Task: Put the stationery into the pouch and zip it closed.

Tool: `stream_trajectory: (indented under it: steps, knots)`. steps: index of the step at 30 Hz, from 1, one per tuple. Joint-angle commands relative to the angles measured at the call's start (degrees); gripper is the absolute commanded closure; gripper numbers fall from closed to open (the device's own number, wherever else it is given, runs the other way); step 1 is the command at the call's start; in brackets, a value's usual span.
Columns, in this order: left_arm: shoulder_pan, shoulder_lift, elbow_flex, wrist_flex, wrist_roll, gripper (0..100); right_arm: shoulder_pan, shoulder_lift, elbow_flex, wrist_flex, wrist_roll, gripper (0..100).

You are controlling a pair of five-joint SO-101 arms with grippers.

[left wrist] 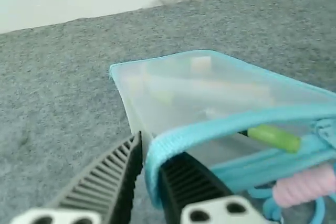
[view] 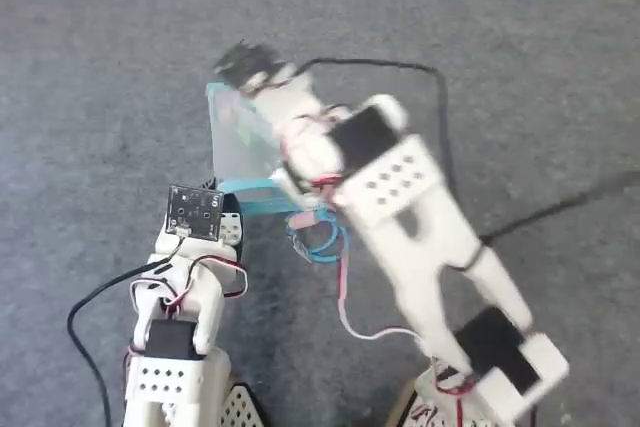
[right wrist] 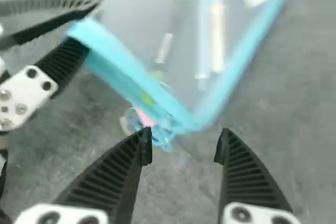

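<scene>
Pouch: clear, blue-trimmed, on the table between your arms, pens already inside.
Left gripper: pinched on the zip edge's end, likely anchoring it for zipping.
Right gripper: partly open, holding nothing, beside the pull.

The high camera is looking down on both arms; wrist cameras are riding close behind the left gripper and right gripper, all sharing the pouch

Bright, even, diffuse illumination. Soft shadow on the grey carpeted table just ahead of the right gripper, beneath the transparent blue-edged pouch.
</scene>
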Motion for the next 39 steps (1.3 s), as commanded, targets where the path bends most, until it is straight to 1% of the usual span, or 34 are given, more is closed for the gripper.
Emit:
stream_trajectory:
  steps: [1, 4, 10, 14, 17, 24, 28, 33, 37, 39]
  knots:
    - [0.53, -0.97, -1.10, -1.93, -1.23, 99, 4.09, -7.52, 6.42, -3.65, -0.70, 83.8]
    - [0.53, -0.97, -1.10, -1.85, -1.23, 99, 5.49, -10.95, 20.22, -11.82, -0.62, 84.0]
    - [0.53, -0.97, -1.01, -1.76, -1.23, 99, 6.46, -16.13, 45.36, -34.24, -0.62, 84.0]
    - [0.62, -0.97, -1.01, -1.76, -1.23, 99, 6.29, -18.86, 55.82, -45.05, -0.62, 84.0]
    - [0.62, -0.97, -1.01, -1.93, -1.23, 99, 6.11, -19.47, 60.57, -49.45, -0.62, 84.0]
    - [0.70, -0.97, -1.01, -1.76, -1.23, 99, 1.63, -22.02, 63.30, -50.15, -0.53, 84.0]
    - [0.70, -0.97, -1.01, -1.76, -1.23, 99, 1.63, -26.51, 66.02, -49.80, -0.53, 84.2]
    - [0.53, -0.97, -1.01, -1.76, -1.23, 99, 1.27, -33.10, 66.81, -43.82, -0.97, 84.2]
    - [0.18, -0.97, -1.01, -1.67, -1.23, 99, 1.27, -36.18, 67.52, -43.03, -6.59, 84.2]
    - [0.18, -0.97, -1.01, -1.67, -1.23, 99, 1.27, -36.97, 68.75, -44.09, -7.30, 84.2]
